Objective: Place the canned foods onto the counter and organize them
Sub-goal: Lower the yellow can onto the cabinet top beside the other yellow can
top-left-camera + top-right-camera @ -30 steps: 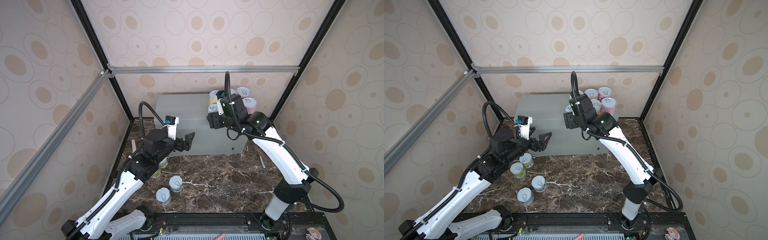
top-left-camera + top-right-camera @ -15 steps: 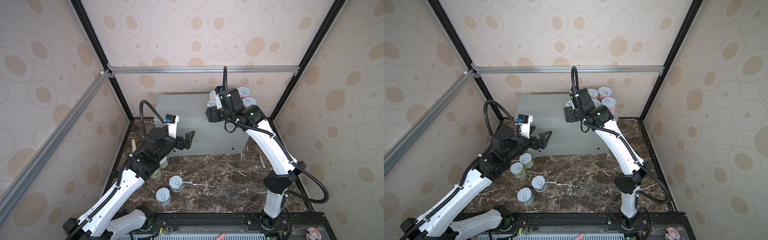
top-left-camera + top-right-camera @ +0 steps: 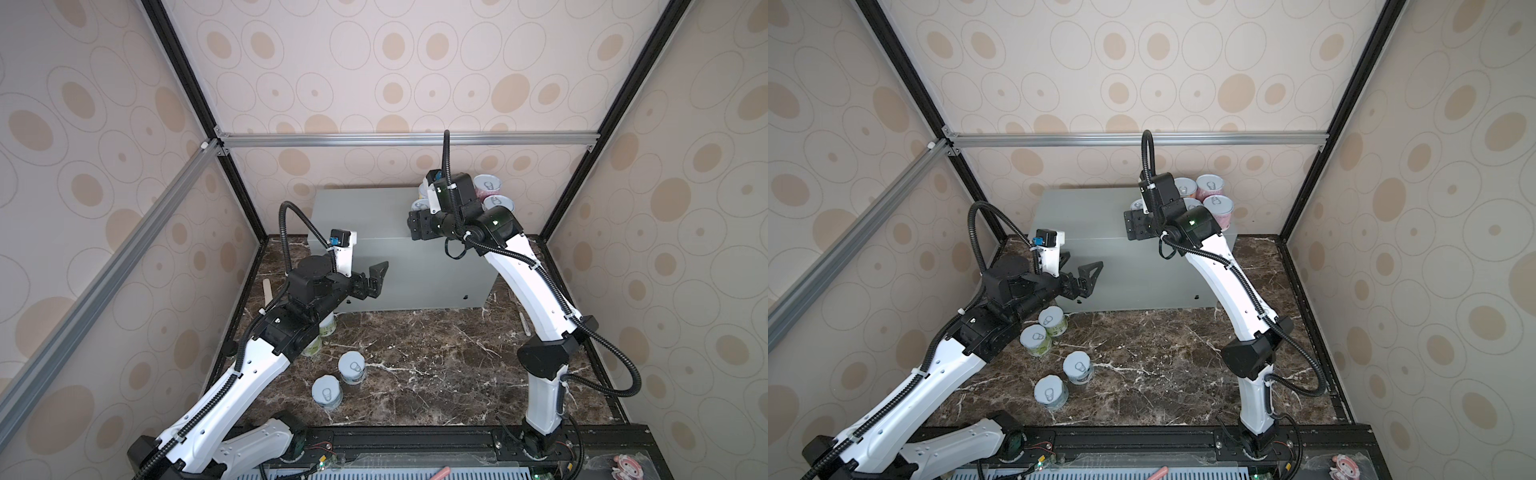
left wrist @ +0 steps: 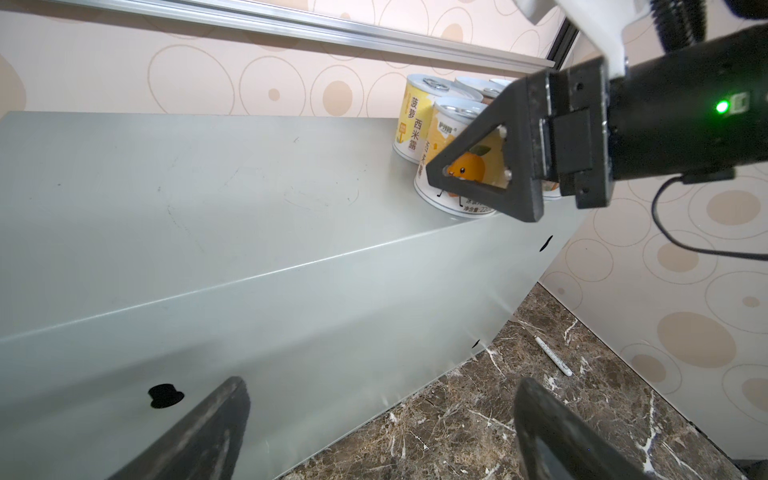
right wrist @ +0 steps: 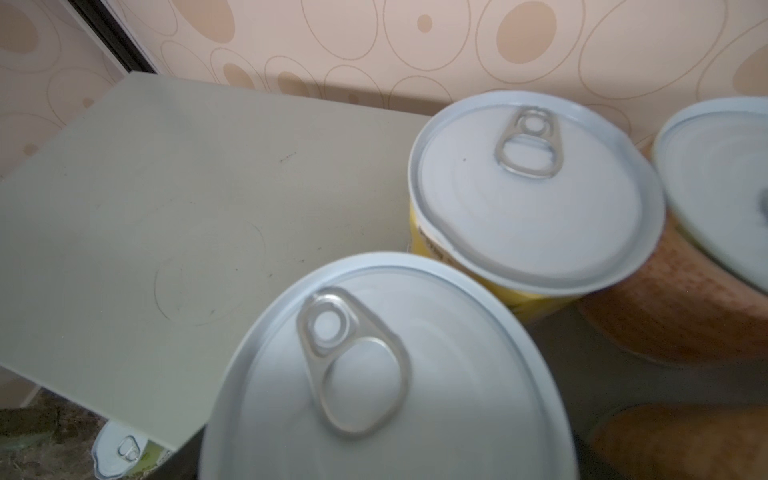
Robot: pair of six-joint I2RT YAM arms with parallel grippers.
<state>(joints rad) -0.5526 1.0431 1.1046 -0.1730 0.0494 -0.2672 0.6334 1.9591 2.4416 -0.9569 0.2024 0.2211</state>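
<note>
The right gripper [image 4: 469, 166] flanks the short orange-labelled silver-lidded can [image 4: 444, 133] on the light-grey metal box counter [image 4: 208, 187]; whether it is clamped I cannot tell. A dragging finger could knock it into the yellow-labelled can [image 4: 411, 124] just beyond; the left gripper [image 4: 380, 386] gapes, empty.

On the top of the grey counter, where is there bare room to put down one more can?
The counter top is bare on its left and middle, up to the can cluster. Its far right end is crowded, cans standing close together. On the marble, the middle is free; four cans stand at the front left.
</note>
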